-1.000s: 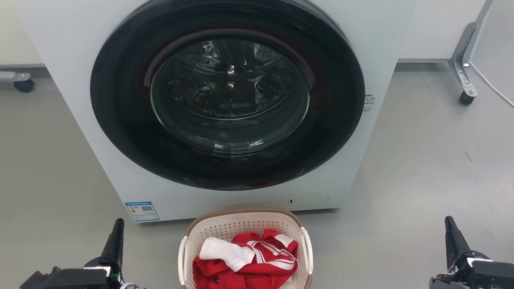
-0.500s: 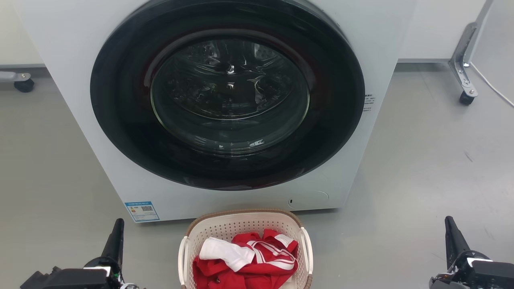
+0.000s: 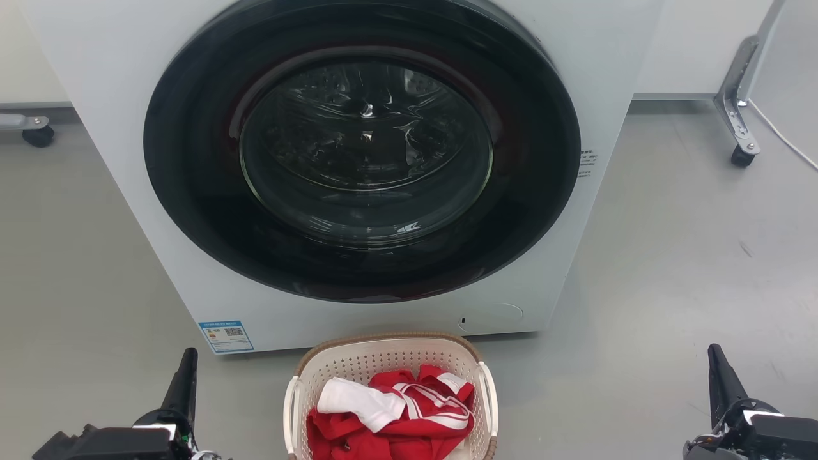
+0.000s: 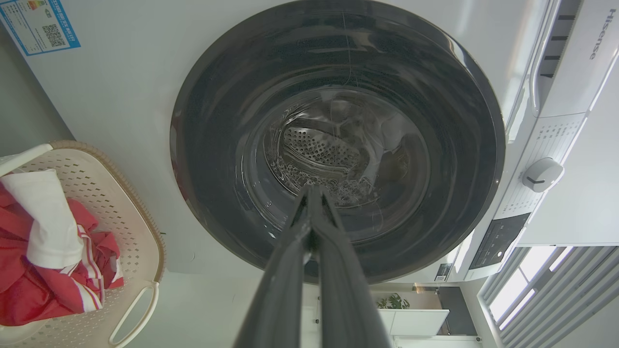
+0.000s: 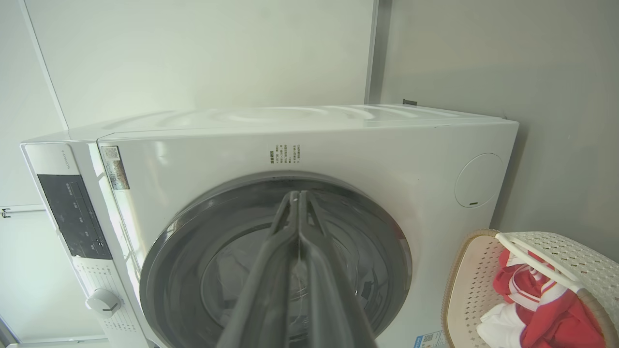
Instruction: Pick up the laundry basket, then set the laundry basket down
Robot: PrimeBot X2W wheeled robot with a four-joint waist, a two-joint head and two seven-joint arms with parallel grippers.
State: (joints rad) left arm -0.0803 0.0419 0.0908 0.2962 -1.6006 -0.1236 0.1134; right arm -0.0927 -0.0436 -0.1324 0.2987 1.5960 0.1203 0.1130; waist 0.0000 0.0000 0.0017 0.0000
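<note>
The laundry basket (image 3: 383,359) is cream-white and perforated, with a brown woven rim and white side handles. It rests on the grey floor just in front of the washing machine, holding red and white clothes (image 3: 396,409). The basket also shows at the left edge of the left wrist view (image 4: 111,203) and at the lower right of the right wrist view (image 5: 464,280). My left gripper (image 3: 188,358) sits well to the basket's left, fingers pressed together, shut on nothing (image 4: 312,191). My right gripper (image 3: 714,354) is far to the basket's right, also shut and empty (image 5: 296,195).
A white front-loading washing machine (image 3: 594,76) with a closed dark round door (image 3: 364,147) stands right behind the basket. Castered metal legs (image 3: 741,153) stand at the far right and a caster (image 3: 38,135) at the far left. Grey floor lies on both sides.
</note>
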